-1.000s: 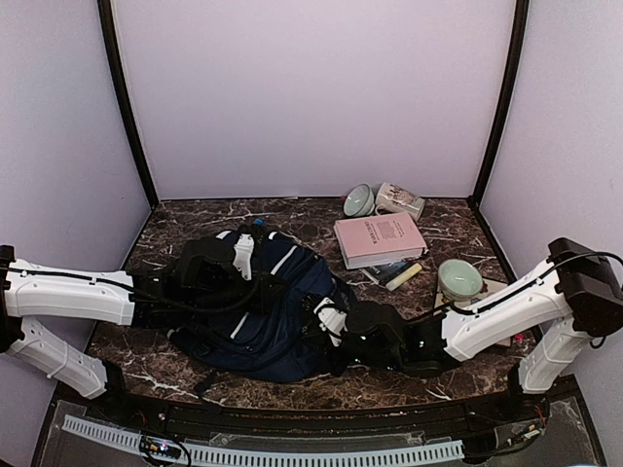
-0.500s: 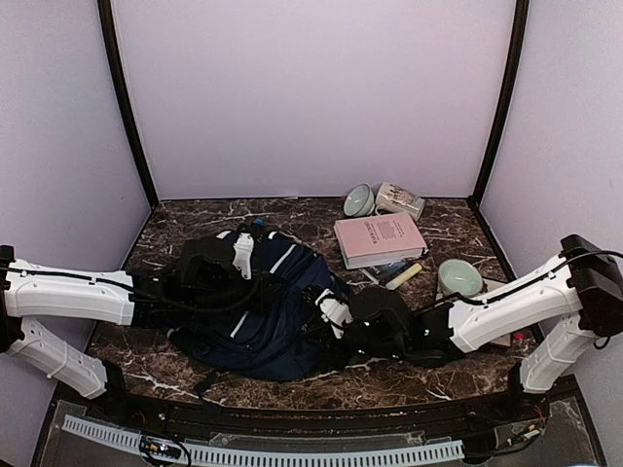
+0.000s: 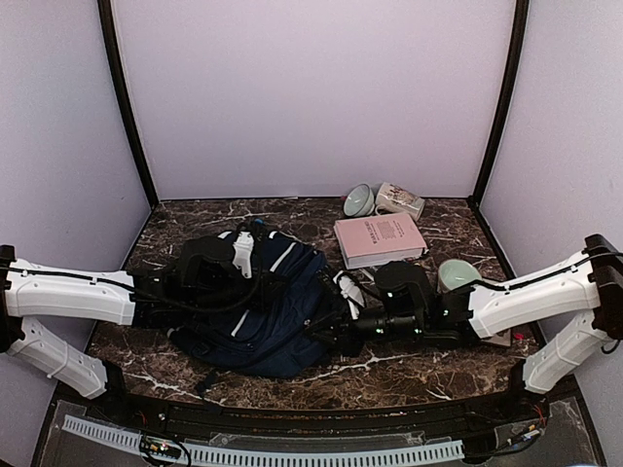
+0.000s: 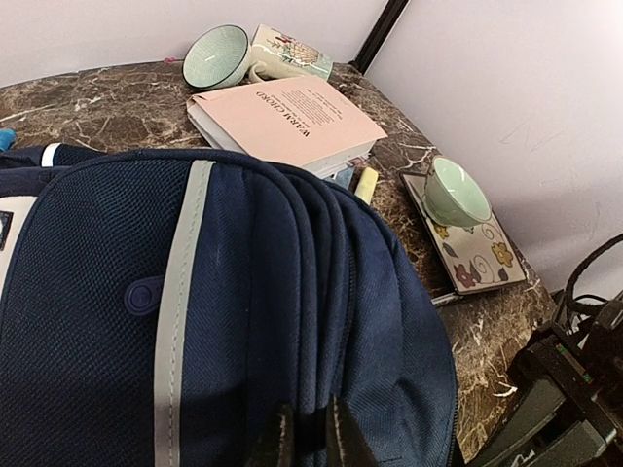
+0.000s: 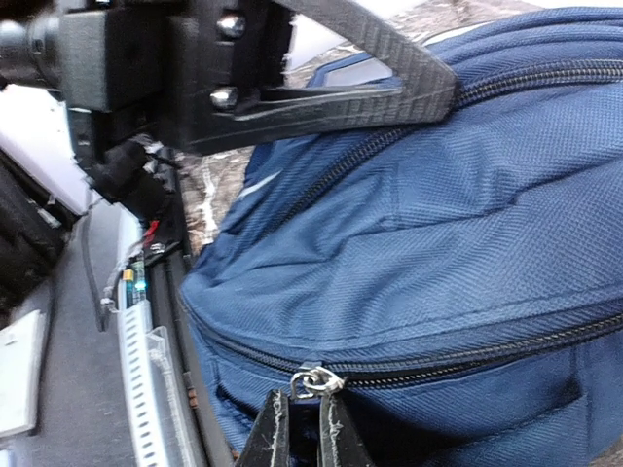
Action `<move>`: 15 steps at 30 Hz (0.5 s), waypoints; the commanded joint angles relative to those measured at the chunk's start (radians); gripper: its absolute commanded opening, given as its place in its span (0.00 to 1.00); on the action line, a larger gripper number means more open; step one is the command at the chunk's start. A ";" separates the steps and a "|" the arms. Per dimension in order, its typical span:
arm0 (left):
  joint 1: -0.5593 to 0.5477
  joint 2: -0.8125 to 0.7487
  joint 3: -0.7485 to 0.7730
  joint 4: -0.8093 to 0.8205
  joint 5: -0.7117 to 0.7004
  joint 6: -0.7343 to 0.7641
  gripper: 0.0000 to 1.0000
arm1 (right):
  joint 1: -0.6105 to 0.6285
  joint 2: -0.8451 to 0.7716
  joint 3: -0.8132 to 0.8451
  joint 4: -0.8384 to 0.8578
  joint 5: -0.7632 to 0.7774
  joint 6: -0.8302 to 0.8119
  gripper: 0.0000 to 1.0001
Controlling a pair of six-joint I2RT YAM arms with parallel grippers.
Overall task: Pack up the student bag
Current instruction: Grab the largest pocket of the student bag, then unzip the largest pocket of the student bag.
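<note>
Pinching a fold of the student bag (image 4: 243,292), the left gripper (image 4: 310,428) is clenched; the right gripper (image 5: 302,413) grips the bag's silver zipper pull (image 5: 316,379)

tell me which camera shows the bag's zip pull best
The right wrist view: the silver zip pull sits close up, right at the tips of the right fingers, on the student bag. The top external view is too far to show it; the left wrist view shows only the bag's striped top.

Student bag (image 3: 268,311) fills centre-L; book (image 3: 378,238), bowl (image 3: 359,200) & mug (image 3: 399,200) block back-R; table (image 3: 195,219) strip behind bag free.
</note>
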 commanded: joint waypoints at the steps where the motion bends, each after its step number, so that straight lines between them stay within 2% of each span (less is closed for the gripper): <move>1: -0.003 -0.004 0.009 0.131 0.001 0.022 0.00 | 0.001 -0.043 -0.017 0.089 -0.147 0.074 0.00; 8: -0.003 0.047 0.040 0.131 -0.068 0.048 0.00 | 0.025 0.005 -0.009 0.151 -0.208 0.150 0.00; 15: -0.003 0.116 0.083 0.129 -0.098 0.069 0.00 | 0.043 0.092 0.101 0.070 -0.170 0.205 0.00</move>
